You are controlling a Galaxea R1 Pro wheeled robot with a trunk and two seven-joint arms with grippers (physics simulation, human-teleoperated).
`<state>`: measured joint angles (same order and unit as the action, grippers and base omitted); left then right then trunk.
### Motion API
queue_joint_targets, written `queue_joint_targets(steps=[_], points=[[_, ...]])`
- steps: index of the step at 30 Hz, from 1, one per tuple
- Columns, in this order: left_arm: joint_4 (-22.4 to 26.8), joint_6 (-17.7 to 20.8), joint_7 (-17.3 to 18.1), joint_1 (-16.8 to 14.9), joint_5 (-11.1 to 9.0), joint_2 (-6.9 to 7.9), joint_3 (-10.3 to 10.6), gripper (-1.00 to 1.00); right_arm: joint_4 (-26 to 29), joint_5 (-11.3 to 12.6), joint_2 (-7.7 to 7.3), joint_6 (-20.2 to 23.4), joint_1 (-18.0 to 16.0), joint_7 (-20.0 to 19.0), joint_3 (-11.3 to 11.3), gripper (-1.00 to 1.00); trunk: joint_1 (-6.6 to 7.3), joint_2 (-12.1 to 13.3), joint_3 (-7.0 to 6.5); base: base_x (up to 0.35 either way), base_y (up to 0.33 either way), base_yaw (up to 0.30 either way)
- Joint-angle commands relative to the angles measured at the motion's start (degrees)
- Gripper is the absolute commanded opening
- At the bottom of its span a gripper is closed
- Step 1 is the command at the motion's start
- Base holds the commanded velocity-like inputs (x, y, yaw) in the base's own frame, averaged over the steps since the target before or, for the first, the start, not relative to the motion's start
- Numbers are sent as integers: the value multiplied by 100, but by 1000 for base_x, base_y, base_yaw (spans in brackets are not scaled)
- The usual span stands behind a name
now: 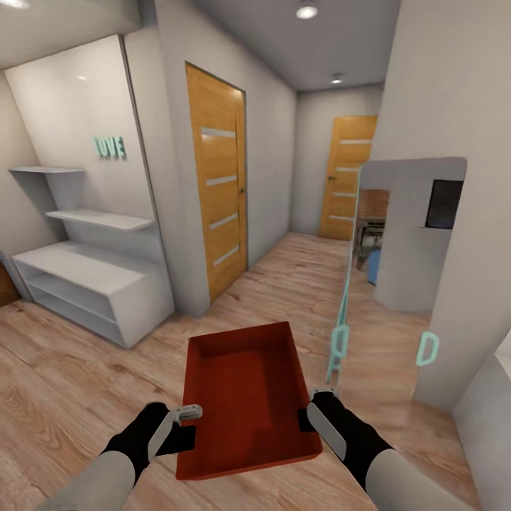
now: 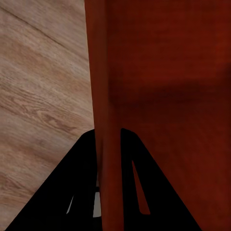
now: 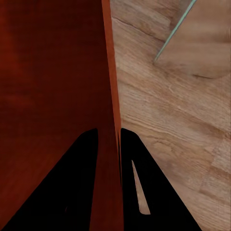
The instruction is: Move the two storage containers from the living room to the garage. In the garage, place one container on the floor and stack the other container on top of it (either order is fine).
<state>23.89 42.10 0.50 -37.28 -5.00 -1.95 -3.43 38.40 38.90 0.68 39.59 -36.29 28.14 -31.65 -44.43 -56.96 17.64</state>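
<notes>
One orange-red storage container (image 1: pixel 245 397) hangs in the air in front of me, held level above the light wood plank flooring. My left gripper (image 1: pixel 186 419) is shut on its left wall, and my right gripper (image 1: pixel 312 404) is shut on its right wall. In the left wrist view the container's wall (image 2: pixel 103 96) runs between the two black fingers (image 2: pixel 72 192). In the right wrist view the other wall (image 3: pixel 109 106) is clamped the same way between black fingers (image 3: pixel 139 187). The bin is empty inside.
A white shelf unit (image 1: pixel 92 277) with teal letters stands at the left. A wooden door (image 1: pixel 216 191) is in the left wall, another door (image 1: pixel 346 177) ends the hallway ahead. A glass panel (image 1: pixel 348 305) and a grey wall corner (image 1: pixel 454 284) stand close on the right.
</notes>
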Motion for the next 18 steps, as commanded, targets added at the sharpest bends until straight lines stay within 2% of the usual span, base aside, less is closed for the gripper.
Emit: queue_joint_targets(steps=[1,18], points=[[10,26,-15,-7,-71,-25,-51,-100,1,91,2,22,-1,51,-51,-100,-3,-5,7,195,310,0],[10,26,-15,-7,-71,-25,-51,-100,-1,91,2,22,-1,35,-51,-100,-3,-5,7,195,310,-9]])
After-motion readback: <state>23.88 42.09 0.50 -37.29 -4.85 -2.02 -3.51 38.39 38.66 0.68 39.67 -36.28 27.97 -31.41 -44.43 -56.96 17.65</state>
